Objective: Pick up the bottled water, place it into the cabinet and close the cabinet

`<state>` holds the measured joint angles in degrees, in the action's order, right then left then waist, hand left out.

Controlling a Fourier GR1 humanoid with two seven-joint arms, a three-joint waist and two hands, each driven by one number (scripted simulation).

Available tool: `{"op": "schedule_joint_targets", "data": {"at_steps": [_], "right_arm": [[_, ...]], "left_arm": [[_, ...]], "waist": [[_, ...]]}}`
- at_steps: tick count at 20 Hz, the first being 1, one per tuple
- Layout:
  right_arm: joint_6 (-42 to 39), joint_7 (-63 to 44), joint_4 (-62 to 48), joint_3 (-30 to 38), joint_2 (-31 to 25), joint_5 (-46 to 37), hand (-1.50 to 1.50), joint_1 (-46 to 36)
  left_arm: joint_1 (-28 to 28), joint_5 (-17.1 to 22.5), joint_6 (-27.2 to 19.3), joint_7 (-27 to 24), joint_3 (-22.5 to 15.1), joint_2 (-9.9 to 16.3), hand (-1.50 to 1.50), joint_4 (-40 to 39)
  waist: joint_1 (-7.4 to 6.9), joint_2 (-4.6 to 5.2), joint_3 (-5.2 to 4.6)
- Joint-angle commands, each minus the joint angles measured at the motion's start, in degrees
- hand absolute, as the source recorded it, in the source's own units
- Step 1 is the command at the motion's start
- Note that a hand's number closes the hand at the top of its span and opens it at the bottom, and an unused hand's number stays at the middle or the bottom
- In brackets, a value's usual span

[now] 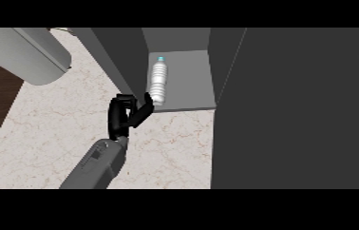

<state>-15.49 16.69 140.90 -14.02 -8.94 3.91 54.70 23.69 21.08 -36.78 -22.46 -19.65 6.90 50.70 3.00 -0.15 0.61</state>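
The bottled water [160, 79], clear with a blue cap, is inside the open grey cabinet [189, 103], near the cabinet's left wall, with its cap toward the back. My left hand [125, 114] is just in front of the cabinet's left front corner, below and left of the bottle's lower end. Its fingers are relaxed and hold nothing, and its thumb [148, 104] reaches up beside the bottle's base. The grey left forearm [98, 162] comes in from the lower left. My right hand shows nowhere.
A large dark panel [288, 110], the cabinet's open door, fills the right side of the view. A pale grey rounded object [35, 58] sits at the upper left. The marble counter [63, 119] spreads to the left, ending at a dark wooden strip [7, 93].
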Motion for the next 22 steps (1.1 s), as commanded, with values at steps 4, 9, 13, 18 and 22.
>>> {"op": "schedule_joint_targets", "data": {"at_steps": [4, 9, 13, 18, 22], "right_arm": [[-0.4, -2.1, 2.3, 1.6, -0.2, 5.2, -1.50, -1.6], [-1.4, -0.9, 1.3, 1.5, -0.3, 4.4, -1.50, -0.3], [-1.9, -0.7, -1.1, 1.9, -0.4, 3.9, -1.50, -2.5], [-2.4, -0.8, 0.0, 1.8, -0.7, 4.2, -1.50, -2.1], [-3.5, -0.9, 0.1, 2.6, -1.8, 3.7, -1.50, -2.8]], "left_arm": [[16.9, -3.6, -4.3, 7.7, -1.2, -1.6, 1.50, -7.0], [15.8, -1.1, -5.8, 7.8, 1.2, -0.8, 1.50, -6.5], [16.8, -3.0, -8.9, 8.2, -0.7, 0.6, 1.50, -6.5], [16.5, -5.4, -12.2, 7.0, -2.3, 2.8, -1.50, -5.9], [16.6, -6.9, -14.9, 7.4, -3.9, 2.9, -1.50, -5.7]], "waist": [[3.18, 1.67, -0.57], [3.80, 1.42, -0.69], [4.28, 1.77, -0.57], [5.35, 1.81, -0.61], [5.76, 1.96, -0.62]]}}
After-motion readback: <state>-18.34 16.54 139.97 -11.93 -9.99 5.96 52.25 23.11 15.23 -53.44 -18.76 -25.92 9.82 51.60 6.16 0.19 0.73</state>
